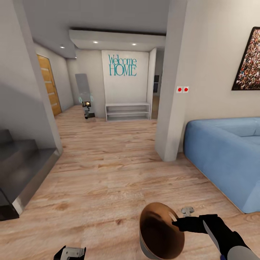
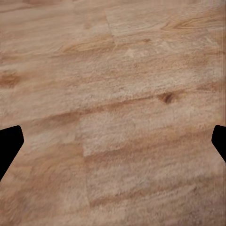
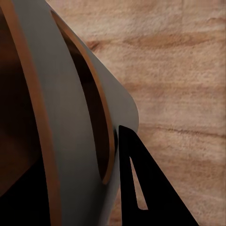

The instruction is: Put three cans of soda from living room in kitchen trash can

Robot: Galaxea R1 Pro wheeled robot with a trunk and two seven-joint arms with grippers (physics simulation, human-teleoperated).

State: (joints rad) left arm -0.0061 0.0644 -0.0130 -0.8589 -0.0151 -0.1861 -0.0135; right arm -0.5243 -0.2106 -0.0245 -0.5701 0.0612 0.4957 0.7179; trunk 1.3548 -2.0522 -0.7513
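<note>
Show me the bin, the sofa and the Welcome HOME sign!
bin (image 1: 160, 249), head view, on its grey outer wall.
sofa (image 1: 224, 155), head view, on its blue front side.
sign (image 1: 122, 65), head view, on the teal letters.

trash can (image 1: 160, 231) base cropped, sofa (image 1: 224, 155) cut off

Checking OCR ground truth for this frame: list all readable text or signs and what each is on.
"Welcome HOME": teal lettering on the white wall panel at the end of the hallway, above a low white shelf.
The framed picture above the blue sofa: a speckled pattern, no text readable.
The trash can: no label visible.
</note>
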